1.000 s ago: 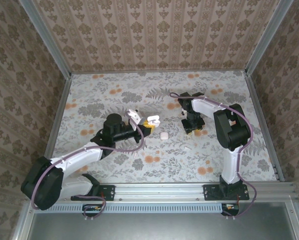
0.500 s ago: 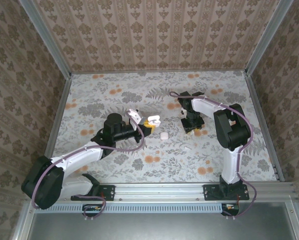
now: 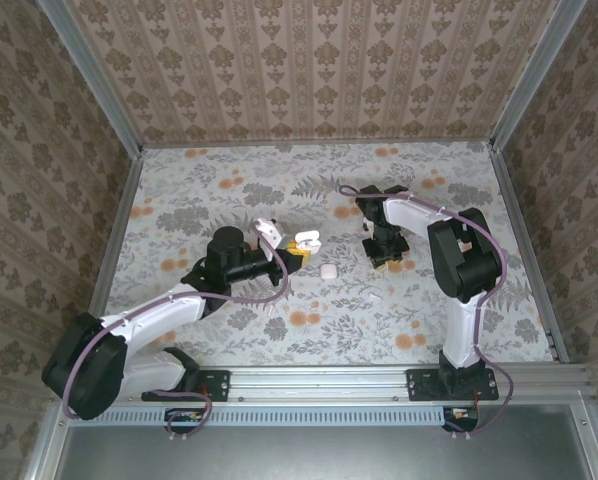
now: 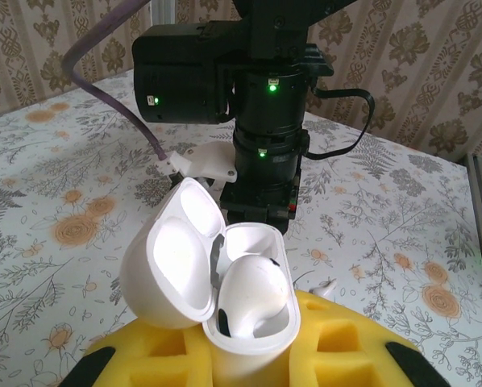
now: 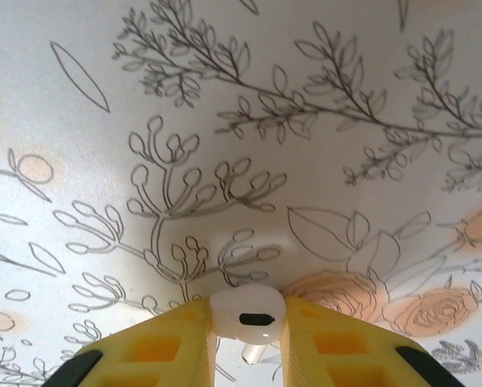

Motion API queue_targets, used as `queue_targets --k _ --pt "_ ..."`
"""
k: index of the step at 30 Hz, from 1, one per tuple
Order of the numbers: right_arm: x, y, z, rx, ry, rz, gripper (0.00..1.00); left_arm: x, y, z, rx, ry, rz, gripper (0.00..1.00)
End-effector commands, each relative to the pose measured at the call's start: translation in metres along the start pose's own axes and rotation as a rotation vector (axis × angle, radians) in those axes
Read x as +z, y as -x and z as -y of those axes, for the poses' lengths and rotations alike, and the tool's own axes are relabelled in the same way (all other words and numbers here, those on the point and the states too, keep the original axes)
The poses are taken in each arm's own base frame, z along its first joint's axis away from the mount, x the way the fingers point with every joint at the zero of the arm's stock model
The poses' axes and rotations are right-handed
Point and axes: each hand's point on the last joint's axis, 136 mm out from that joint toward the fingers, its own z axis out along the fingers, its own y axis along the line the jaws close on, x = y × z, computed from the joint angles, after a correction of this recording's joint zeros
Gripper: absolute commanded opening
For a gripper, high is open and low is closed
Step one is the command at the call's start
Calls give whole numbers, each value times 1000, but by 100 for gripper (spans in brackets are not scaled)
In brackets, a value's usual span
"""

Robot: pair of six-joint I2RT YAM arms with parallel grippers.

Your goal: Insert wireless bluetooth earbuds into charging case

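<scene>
Now, earbud [image 4: 253,294] in open case [image 4: 176,266]

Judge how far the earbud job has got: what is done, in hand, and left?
Done: a first earbud sits in the open case, held by the left gripper. In hand: the right gripper pinches a second earbud. Left: bringing it to the case and seating it.

The right claw [image 3: 383,261], right of the tabletop's middle, has drawn narrower, and its yellow pads [image 5: 170,345] now press on both sides of a white earbud [image 5: 247,313].
</scene>
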Motion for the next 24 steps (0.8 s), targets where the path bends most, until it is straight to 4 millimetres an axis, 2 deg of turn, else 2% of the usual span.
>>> queue_targets --k 1,15,18,24 --pt "-23 -4 6 37 -17 54 24 -2 16 4 52 -11 41 0" --pt "-87 -11 14 140 3 262 22 3 25 5 38 -31 85 0" --pt "-99 -15 12 155 7 293 22 7 30 2 26 -26 106 0" --pt "-135 -26 1 152 17 357 22 11 47 -14 38 47 151 0"
